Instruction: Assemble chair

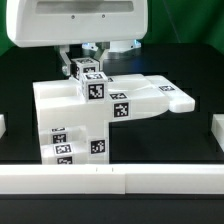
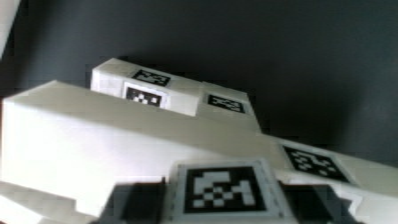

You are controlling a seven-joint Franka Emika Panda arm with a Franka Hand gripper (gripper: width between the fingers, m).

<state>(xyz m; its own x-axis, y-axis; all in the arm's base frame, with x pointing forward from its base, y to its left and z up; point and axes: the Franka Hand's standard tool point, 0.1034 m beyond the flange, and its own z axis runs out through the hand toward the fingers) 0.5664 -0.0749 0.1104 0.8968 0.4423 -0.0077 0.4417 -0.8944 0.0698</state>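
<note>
The chair body (image 1: 60, 100) is a matte white blocky assembly with several black-and-white tags, standing mid-table on the black surface. A small white tagged block (image 1: 88, 72) sits at its top rear edge. My gripper (image 1: 86, 66) comes down from above with its dark fingers on either side of that block. In the wrist view the same block (image 2: 222, 188) shows its tag between my fingers (image 2: 143, 205), which press against its sides; the gripper (image 2: 222, 200) is shut on it. Beyond it lies the chair body (image 2: 107, 130) with more tags.
A low white rail (image 1: 110, 180) runs along the front of the table. Short white border pieces stand at the exterior view's left (image 1: 3, 125) and right (image 1: 215, 132). The large glossy robot hand (image 1: 75, 25) fills the space above the chair.
</note>
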